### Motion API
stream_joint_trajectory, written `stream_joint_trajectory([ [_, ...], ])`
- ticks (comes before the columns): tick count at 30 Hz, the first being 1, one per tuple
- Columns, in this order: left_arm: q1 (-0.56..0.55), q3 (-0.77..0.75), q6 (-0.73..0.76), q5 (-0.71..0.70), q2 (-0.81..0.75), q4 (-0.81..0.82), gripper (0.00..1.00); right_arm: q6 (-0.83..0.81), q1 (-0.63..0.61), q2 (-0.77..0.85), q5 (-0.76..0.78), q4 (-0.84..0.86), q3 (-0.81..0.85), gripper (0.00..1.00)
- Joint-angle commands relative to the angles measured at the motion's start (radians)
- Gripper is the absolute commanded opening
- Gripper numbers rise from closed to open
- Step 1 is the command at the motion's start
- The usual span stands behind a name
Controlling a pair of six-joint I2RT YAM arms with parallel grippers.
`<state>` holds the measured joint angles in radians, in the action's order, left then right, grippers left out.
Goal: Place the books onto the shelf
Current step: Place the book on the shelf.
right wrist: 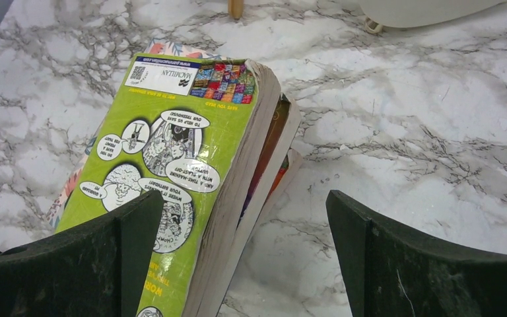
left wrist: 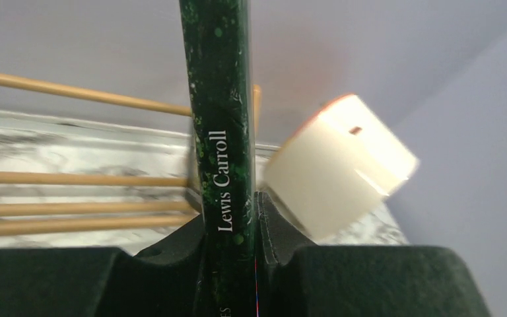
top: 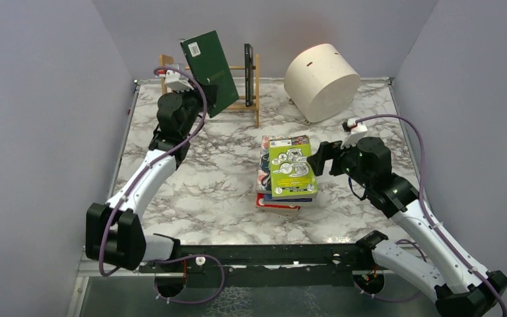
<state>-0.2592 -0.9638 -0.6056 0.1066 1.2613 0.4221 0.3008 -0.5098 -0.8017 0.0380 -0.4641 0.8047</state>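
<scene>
One green book (left wrist: 221, 132) stands clamped in left hand (left wrist: 231, 212); right hand (right wrist: 243, 201) wide by stack (top: 287, 173).

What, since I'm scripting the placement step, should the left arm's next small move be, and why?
Probably straighten and lower the dark green book into the shelf, left of the black book standing at its right end. The left gripper is shut on the green book's spine and holds it tilted in front of the shelf, apparently not yet seated.
</scene>
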Motion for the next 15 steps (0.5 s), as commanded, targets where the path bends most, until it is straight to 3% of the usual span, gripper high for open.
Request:
stream_joint_trajectory([
  [1,-0.001,-0.123,0.187,-0.239,0.126,0.031,0.0,-0.008,-0.005,0.021,-0.015,0.046,-0.008,0.93],
  [6,-0.01,-0.193,0.263,-0.314,0.247,0.085,0.0,-0.001,-0.005,0.037,-0.017,0.05,-0.016,0.93],
  [15,-0.017,-0.317,0.333,-0.287,0.431,0.118,0.0,-0.001,-0.005,0.024,-0.025,0.054,-0.017,0.93],
])
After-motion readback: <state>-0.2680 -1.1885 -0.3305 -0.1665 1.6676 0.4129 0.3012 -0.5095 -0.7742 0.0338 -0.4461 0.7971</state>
